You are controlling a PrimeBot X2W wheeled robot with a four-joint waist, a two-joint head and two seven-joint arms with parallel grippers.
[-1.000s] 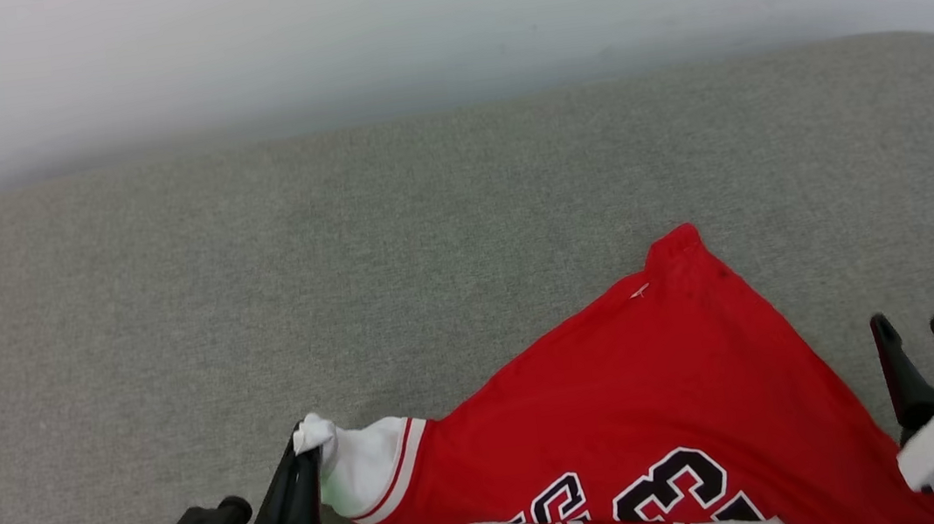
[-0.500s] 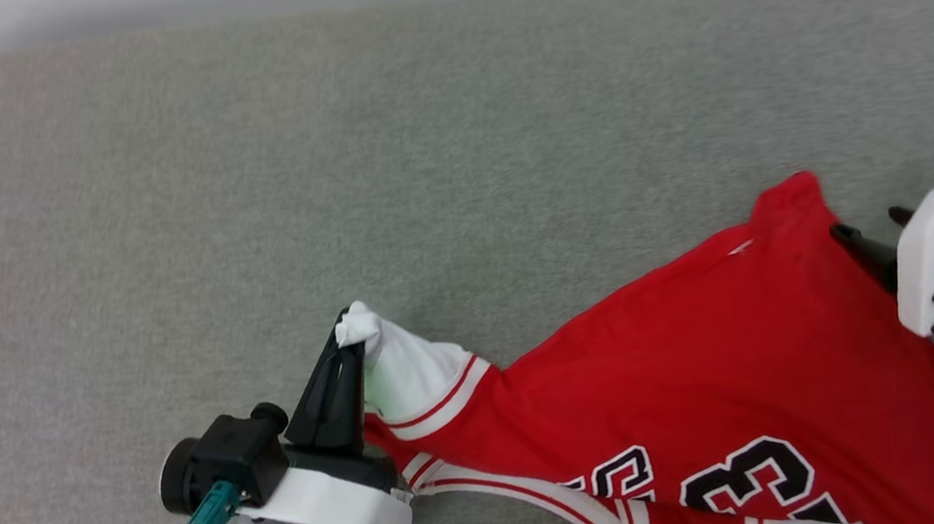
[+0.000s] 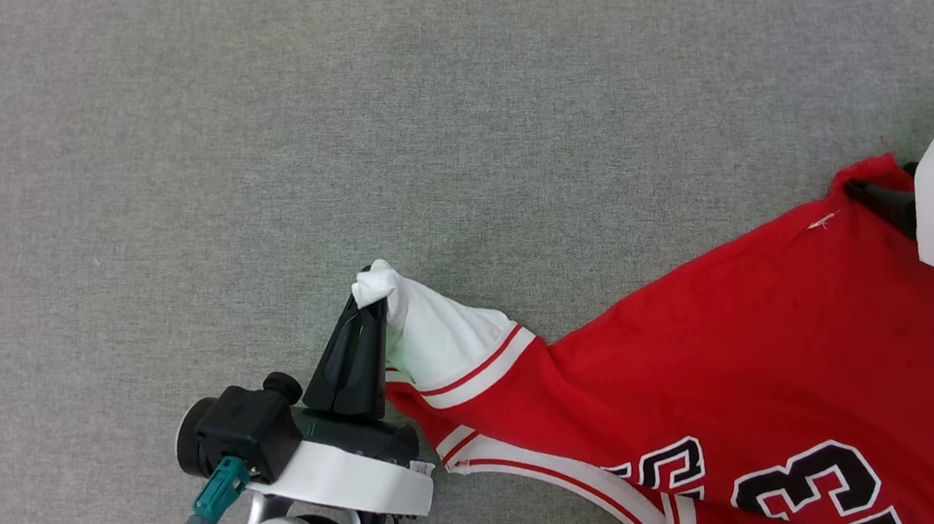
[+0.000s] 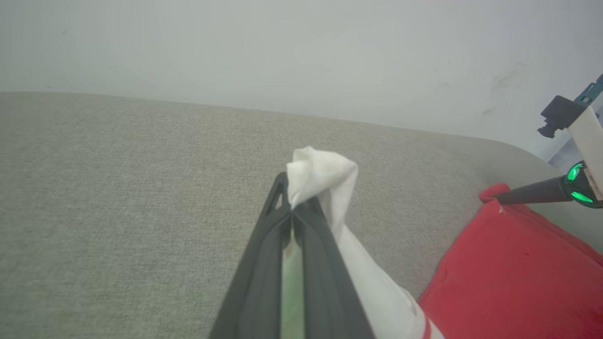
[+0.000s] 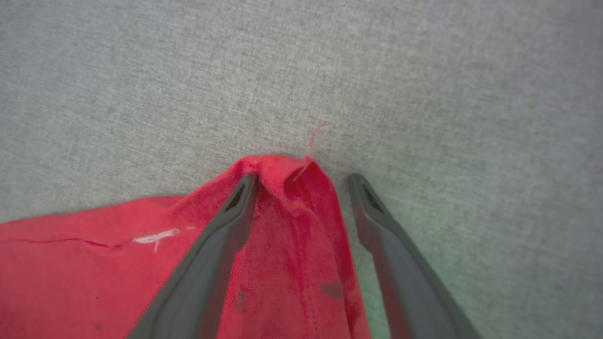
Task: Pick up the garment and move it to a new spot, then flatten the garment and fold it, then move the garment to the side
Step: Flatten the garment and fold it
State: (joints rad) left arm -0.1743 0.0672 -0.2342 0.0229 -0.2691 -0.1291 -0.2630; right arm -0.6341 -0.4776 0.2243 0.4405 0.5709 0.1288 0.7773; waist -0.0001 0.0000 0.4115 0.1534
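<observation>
Head view: the red shirt [image 3: 733, 355] lies spread over the lower right of a grey cloth surface [image 3: 451, 123], running off the bottom and right edges. Its white sleeve [image 3: 449, 339], edged in red and white stripes, points up and to the left. The left gripper [image 3: 370, 283] is clenched on the tip of that sleeve, and a small wad of white cloth pokes out above its 2 dark fingers. Black numbers [image 3: 809, 482] with white outlines show near the bottom edge, beside a striped trim band [image 3: 563, 484]. At the right edge the right gripper [image 3: 882, 181] reaches the shirt's far red corner [image 3: 865, 168]; one dark finger lies against it.

Left wrist view: the 2 fingers are pressed together with the white sleeve pinched between them, the cloth bunched above the tips and trailing down to the right. The red body of the shirt fills the lower right. One finger of the right gripper touches the red corner, below a pale wall [image 4: 301, 47].

Right wrist view: the 2 fingers stand wide apart, grasping nothing yet. The red corner sits between them, with the finger on this view's left resting on the cloth and the other finger on the grey surface just beside it. A loose thread [image 5: 314, 141] sticks up from the corner.
</observation>
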